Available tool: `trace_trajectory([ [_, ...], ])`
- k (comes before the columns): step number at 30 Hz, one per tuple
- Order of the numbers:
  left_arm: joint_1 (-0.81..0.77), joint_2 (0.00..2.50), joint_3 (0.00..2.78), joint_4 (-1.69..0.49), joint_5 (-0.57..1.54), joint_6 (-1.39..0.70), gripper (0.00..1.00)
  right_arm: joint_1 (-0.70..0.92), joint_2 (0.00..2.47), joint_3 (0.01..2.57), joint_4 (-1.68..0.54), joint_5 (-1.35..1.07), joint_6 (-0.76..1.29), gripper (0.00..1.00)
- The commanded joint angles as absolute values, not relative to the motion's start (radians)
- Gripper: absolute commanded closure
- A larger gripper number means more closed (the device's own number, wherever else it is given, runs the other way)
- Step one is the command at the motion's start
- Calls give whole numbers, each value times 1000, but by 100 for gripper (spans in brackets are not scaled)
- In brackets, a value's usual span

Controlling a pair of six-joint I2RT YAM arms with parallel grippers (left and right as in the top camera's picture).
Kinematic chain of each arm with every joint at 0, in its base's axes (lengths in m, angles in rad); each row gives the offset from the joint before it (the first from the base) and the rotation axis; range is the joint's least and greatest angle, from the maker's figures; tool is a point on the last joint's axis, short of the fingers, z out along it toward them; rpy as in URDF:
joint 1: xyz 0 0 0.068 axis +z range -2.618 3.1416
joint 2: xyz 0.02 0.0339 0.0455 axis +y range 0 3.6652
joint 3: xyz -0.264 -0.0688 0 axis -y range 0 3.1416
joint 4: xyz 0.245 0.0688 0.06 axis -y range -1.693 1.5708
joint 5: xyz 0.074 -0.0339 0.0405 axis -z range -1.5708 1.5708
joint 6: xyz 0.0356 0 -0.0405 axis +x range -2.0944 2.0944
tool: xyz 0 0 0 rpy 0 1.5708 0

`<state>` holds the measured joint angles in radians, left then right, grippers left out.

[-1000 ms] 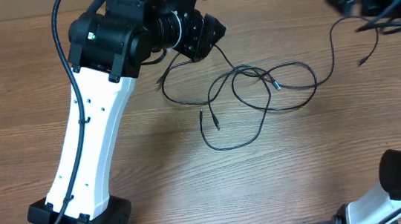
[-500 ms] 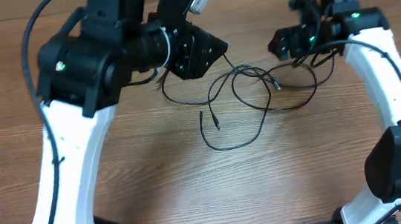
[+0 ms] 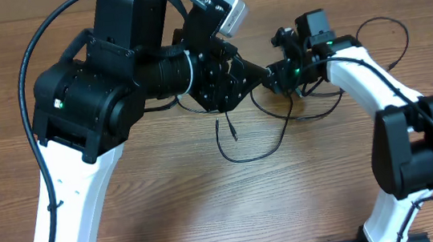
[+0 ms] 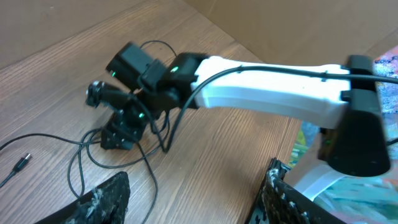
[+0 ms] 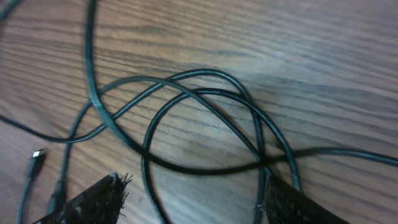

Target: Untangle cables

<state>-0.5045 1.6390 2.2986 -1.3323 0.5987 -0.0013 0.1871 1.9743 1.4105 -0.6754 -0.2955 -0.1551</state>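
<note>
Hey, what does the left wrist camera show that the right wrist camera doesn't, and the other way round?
Left wrist only: the white and black right robot arm, reaching in from the right and bent down toward the table. Right wrist only: a close look at where the thin black cables loop and cross over one another. Both: those cables lying on the brown wooden table.
</note>
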Motion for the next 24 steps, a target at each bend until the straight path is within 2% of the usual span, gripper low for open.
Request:
trace_trajectory([
  [1,-511,1636,2307,-1331,611,-7,30,221,2003,1403,-646,-289,-159,29],
  [8,-512,1636,2307,-1335,612,-8,30,250,2048,1403,-566,-289,-158,34],
  [12,-512,1636,2307,-1335,615,-7,29,250,2080,1403,-527,-289,-158,49],
  [15,-512,1636,2307,-1335,622,-7,29,250,2090,1403,-505,-288,-159,53],
  [16,-512,1636,2307,-1335,622,-7,29,250,2090,1403,-493,-289,-159,66],
  [17,-512,1636,2307,-1335,622,-8,30,250,2090,1403,-484,-289,-159,85],
  [18,-512,1636,2307,-1335,622,-8,29,250,2090,1404,-469,-289,-158,96],
  [24,-512,1636,2307,-1341,621,-7,27,252,2089,1459,-506,-293,-136,96],
])
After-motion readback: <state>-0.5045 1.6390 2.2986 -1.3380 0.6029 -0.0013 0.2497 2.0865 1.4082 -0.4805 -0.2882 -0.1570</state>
